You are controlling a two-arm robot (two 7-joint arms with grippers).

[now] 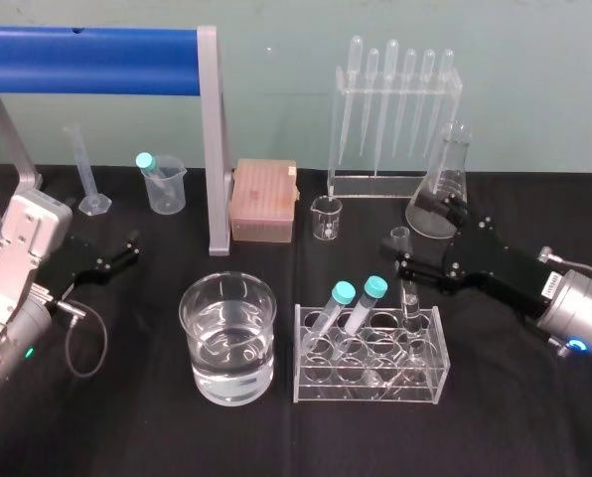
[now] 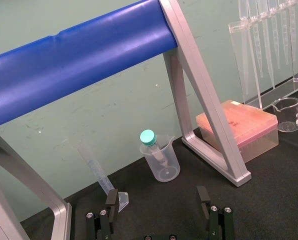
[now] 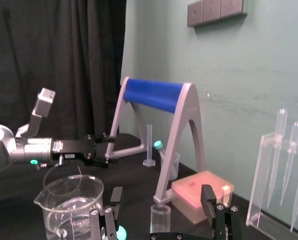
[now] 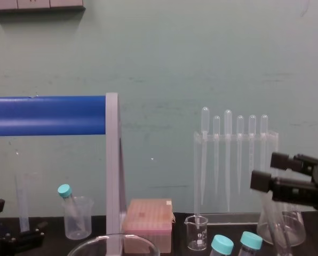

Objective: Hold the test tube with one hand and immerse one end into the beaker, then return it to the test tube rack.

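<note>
Two black claws gaped empty: left claw (image 1: 130, 249) parked, right claw (image 1: 398, 252) near the long clear glass test tube (image 1: 411, 306), likely light, slick, brittle, best held near its top.

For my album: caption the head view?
Open black right gripper beside clear glass test tube in transparent rack; left gripper idle.

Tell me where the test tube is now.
In the head view the test tube stands at the right end of the rack, right of the teal-capped tubes, just by the open right gripper.
</note>
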